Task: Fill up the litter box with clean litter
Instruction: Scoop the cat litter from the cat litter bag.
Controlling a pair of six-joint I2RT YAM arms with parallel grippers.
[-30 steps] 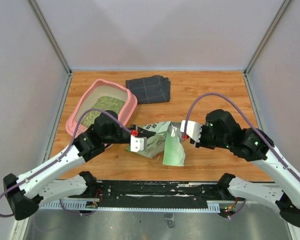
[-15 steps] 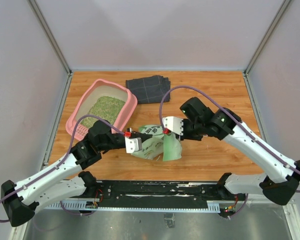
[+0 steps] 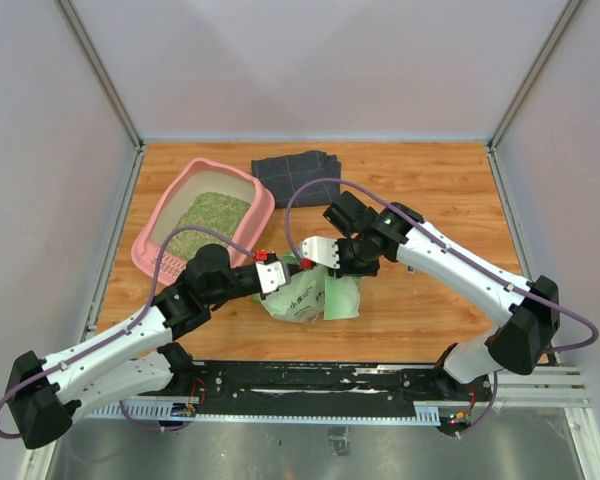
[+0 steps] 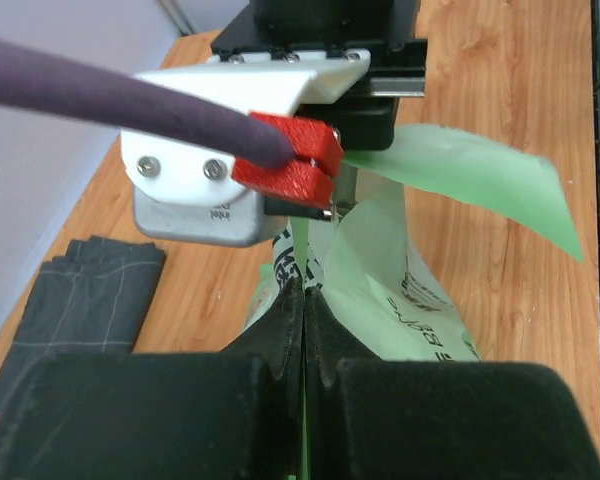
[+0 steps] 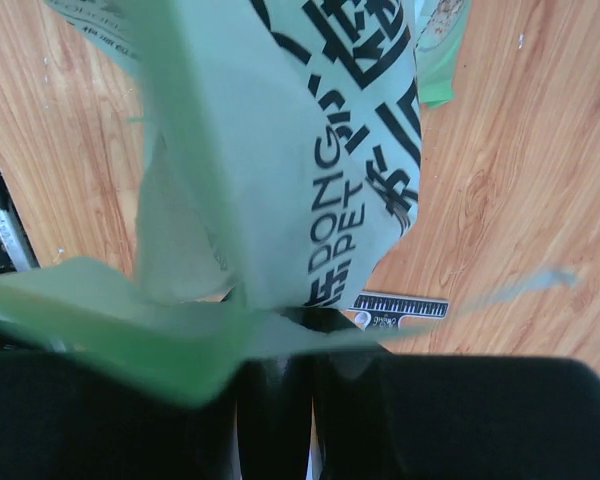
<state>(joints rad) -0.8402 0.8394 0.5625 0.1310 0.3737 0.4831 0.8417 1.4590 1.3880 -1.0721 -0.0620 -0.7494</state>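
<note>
Well, the left gripper [image 4: 303, 300] and right gripper [image 5: 310, 335] both pinch the film at the top of the bag [image 3: 315, 295], nearly nose to nose, likely to lift it for pouring. Just beyond, the litter box [image 3: 160, 214] already holds some clean litter [image 3: 208, 215].
</note>
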